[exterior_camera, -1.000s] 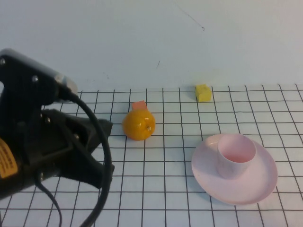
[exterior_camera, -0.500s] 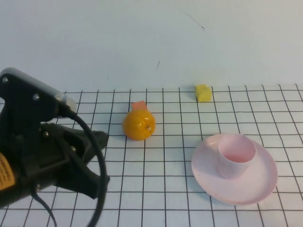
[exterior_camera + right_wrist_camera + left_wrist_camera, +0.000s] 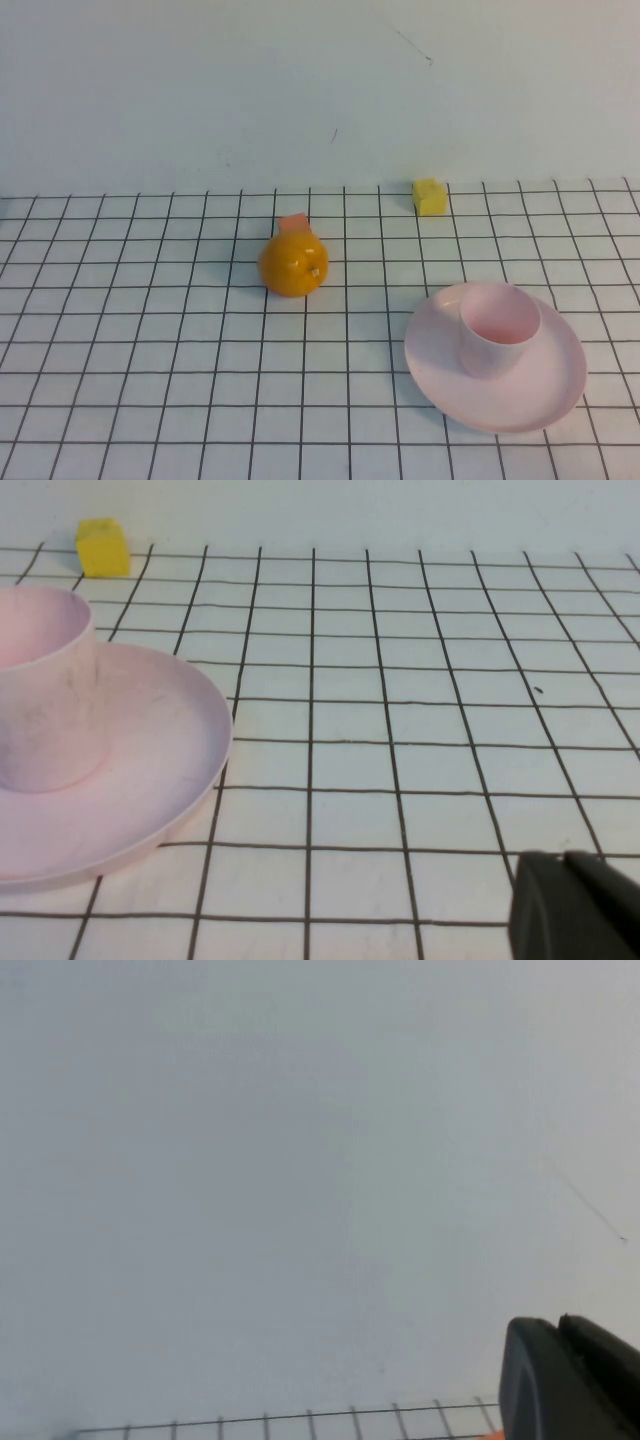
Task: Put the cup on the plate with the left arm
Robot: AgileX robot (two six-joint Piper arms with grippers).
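The pale pink cup point(image 3: 498, 330) stands upright on the pale pink plate point(image 3: 545, 400) at the right front of the grid table. Both also show in the right wrist view, the cup point(image 3: 40, 690) on the plate point(image 3: 150, 780). Neither arm shows in the high view. My left gripper point(image 3: 558, 1322) is shut and empty, raised and facing the blank back wall, far from the cup. My right gripper point(image 3: 562, 858) is shut and empty, low over the table beside the plate, apart from it.
An orange point(image 3: 294, 265) sits mid-table with a small orange-pink block point(image 3: 293, 223) just behind it. A yellow block point(image 3: 430, 196) lies near the back wall, also seen in the right wrist view point(image 3: 102, 546). The wall bounds the table's far edge.
The left arm has drawn back toward the lower left and has left the high view. The cup, plate, orange and blocks have not moved.
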